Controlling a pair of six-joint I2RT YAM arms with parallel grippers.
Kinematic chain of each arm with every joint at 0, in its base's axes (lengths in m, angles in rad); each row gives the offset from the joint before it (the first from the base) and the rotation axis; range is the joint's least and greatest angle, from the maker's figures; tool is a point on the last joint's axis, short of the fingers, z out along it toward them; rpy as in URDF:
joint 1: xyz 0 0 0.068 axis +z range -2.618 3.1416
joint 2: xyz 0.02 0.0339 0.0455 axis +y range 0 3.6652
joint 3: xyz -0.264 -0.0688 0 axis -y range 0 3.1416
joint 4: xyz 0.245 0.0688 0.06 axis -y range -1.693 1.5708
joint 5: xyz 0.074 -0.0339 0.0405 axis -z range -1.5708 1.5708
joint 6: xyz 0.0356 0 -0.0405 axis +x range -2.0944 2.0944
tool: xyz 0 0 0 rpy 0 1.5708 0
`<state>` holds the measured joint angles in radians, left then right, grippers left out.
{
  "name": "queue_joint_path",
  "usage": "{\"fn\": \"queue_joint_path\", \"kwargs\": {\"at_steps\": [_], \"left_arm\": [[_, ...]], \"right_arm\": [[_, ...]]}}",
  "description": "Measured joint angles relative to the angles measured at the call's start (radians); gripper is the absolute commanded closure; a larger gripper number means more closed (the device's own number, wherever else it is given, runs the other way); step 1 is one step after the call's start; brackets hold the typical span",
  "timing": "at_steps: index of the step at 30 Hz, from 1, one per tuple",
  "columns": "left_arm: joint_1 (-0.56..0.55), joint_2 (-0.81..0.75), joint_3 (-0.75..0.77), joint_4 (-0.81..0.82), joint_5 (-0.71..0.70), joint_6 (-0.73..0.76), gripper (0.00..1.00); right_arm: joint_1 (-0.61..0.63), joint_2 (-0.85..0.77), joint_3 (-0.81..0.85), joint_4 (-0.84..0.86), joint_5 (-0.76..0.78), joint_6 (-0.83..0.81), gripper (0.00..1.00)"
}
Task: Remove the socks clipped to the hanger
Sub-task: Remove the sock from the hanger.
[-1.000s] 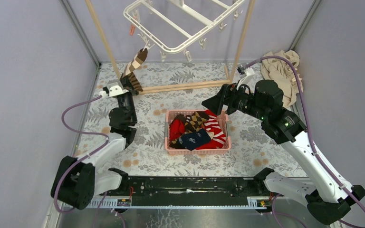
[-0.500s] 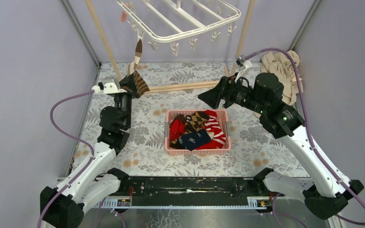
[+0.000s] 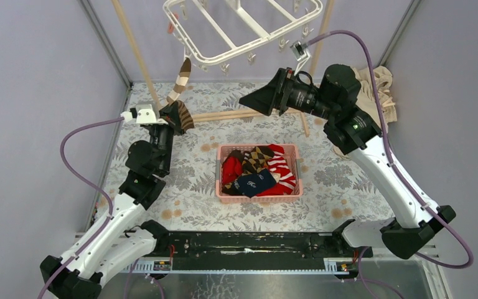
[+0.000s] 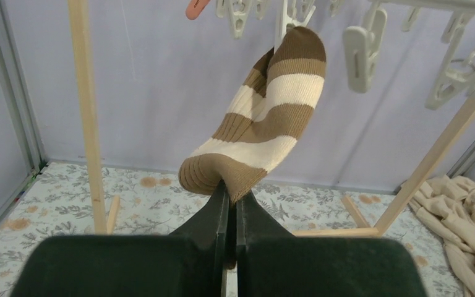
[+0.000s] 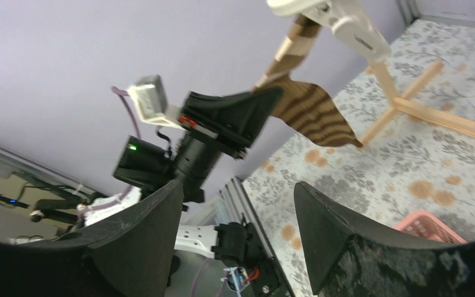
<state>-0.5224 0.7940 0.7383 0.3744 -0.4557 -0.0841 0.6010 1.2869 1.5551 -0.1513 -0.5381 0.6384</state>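
Wooden poles (image 3: 135, 55) of a frame rise at the far left of the floral table (image 3: 336, 180), and just right of them the left gripper (image 3: 175, 116) is raised above the table with its jaws closed tight on the lower end of a brown-and-cream striped sock (image 3: 182, 75). The left wrist view shows the knit pinched between the two dark fingers (image 4: 213, 216), the sock slanting up and to the right to a white clip (image 4: 282, 18) that holds its top end. That clip hangs at the left corner of the white plastic hanger (image 3: 274, 37), which is suspended at a tilt over the far side of the table, other clips dangling bare along its rim. Below and nearer, a pink basket (image 3: 258, 196) sits at mid-table, holding several socks (image 3: 261, 168) in red, dark blue and checked patterns. To the right, the right gripper (image 3: 249, 99) hovers high just beneath the hanger's near rim, pointing left, its jaws spread wide with nothing between them. A crumpled beige cloth (image 3: 379, 87) lies in the far right corner.
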Motion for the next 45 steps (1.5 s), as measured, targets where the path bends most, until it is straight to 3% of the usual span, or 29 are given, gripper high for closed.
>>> {"fn": "queue_joint_path", "kwargs": {"at_steps": [13,21,30,40,45], "left_arm": [[-0.033,-0.008,-0.019,-0.054,-0.045,0.010,1.00],[-0.038,-0.053,-0.020,-0.079,-0.054,0.009,1.00],[-0.040,-0.029,-0.023,-0.087,-0.017,-0.013,1.00],[-0.086,0.010,-0.020,-0.089,0.061,-0.061,1.00],[-0.138,0.056,0.000,-0.079,0.094,-0.071,1.00]], "right_arm": [[-0.007,0.275,0.348,0.066,-0.018,0.096,0.29],[-0.101,0.433,0.424,0.087,-0.002,0.184,0.53],[-0.245,0.491,0.409,0.146,-0.010,0.311,0.63],[-0.423,0.606,0.501,0.223,-0.051,0.418,0.61],[-0.466,0.692,0.608,0.242,-0.079,0.451,0.46]]}}
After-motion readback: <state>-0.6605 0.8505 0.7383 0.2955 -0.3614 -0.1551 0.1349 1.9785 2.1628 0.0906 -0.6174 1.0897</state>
